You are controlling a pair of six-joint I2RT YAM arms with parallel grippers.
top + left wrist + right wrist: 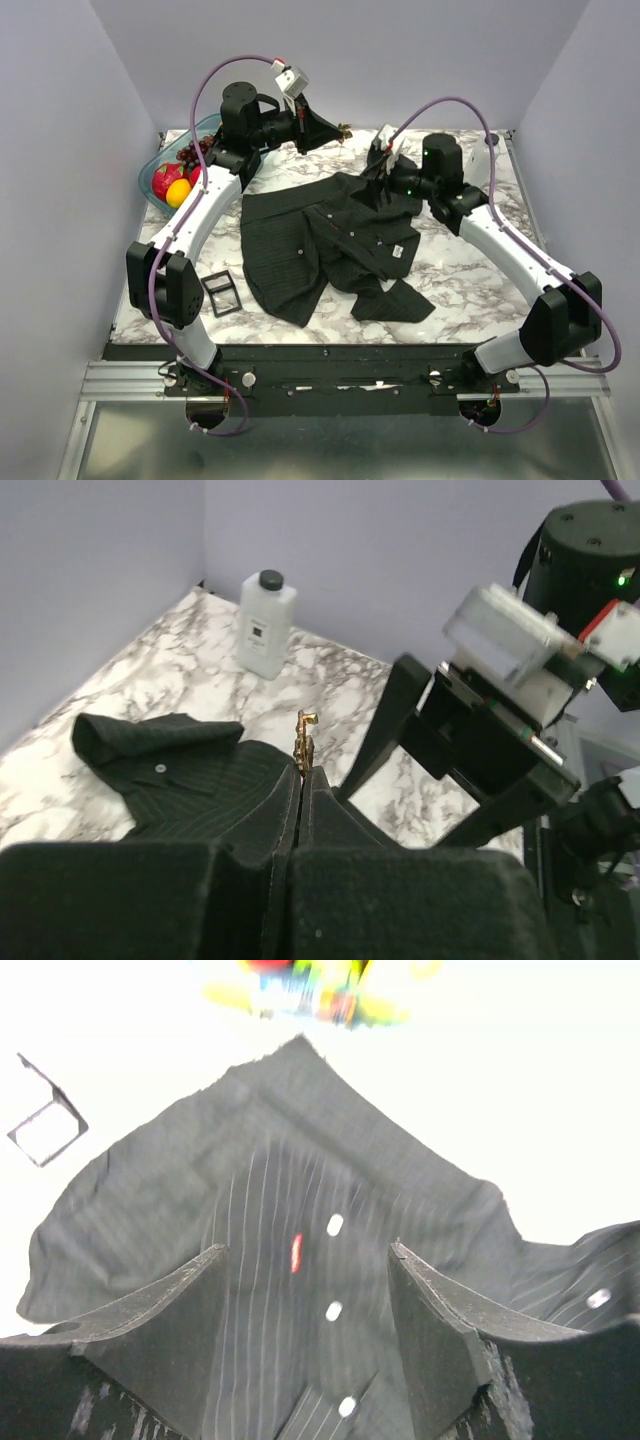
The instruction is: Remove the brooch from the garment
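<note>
From where I stand the brooch [305,738] looks to be off the garment [320,245]: the left gripper [302,775] is squeezed tight on it, with only the lower end of the little gold piece caught between the pad tips and the rest sticking up in the air, raised above the far side of the desk [470,280]. That thin hold is what worries me. A quick swing or a jolt could twist it out, and I'd guess something that small would bounce and skid on the marble, or land back in the dark folds of the shirt where it would be hard to spot. The tub of fruit [146,170] sits under the left arm, so a drop on that side could lose it among the fruit. The white bottle [265,620] stands at the back, close enough to be clipped by a careless sweep. The right gripper [305,1248] is spread wide above the buttoned front; I cannot tell whether it touches the cloth. If it lifts while snagged, it could drag the shirt toward the left arm.
</note>
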